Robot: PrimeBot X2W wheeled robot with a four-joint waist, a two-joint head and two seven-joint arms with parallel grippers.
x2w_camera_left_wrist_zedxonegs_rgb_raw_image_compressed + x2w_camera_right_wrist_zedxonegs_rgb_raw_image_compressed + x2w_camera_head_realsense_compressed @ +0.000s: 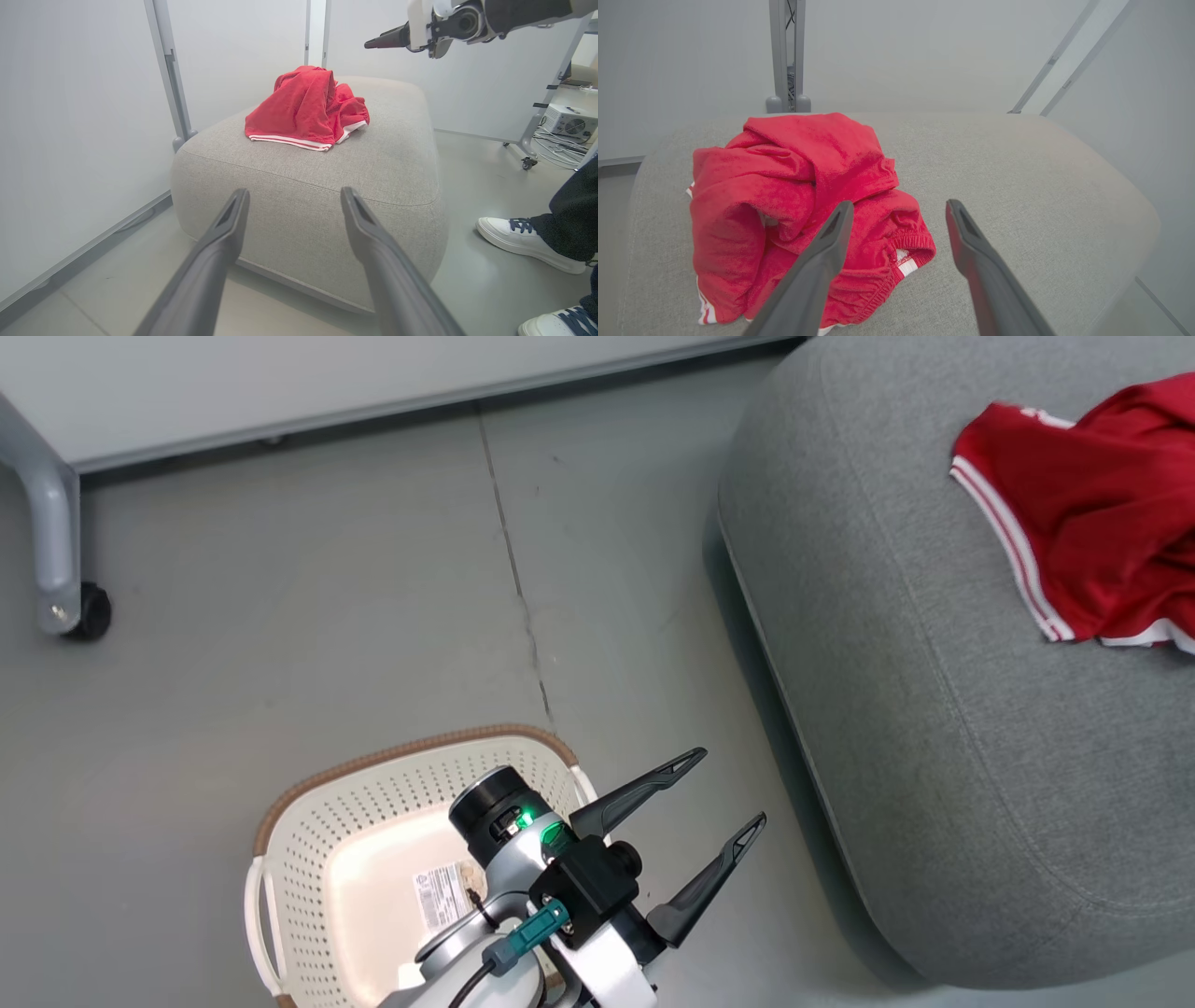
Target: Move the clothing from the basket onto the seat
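Looking like a test lab, white partition panels point(70, 140) standing around, grey castor-footed post point(53, 523) sitting at ten o'clock in head view, boxed equipment point(567, 123) and cables point(553, 156) lying at three o'clock in left wrist view

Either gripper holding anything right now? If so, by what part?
Nothing held. Left gripper and right gripper are both open and empty; the clothing lies loose on the seat.

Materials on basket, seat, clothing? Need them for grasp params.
Basket: looks like moulded cream plastic, smooth with a slight sheen. It has perforated walls and a brown woven-look rim trim.
Seat: grey woven upholstery fabric, matte, with visible weave texture and a stitched seam.
Clothing: soft red fabric, probably synthetic sportswear. It crumples into loose folds and has a gathered elastic waistband and white stripes.
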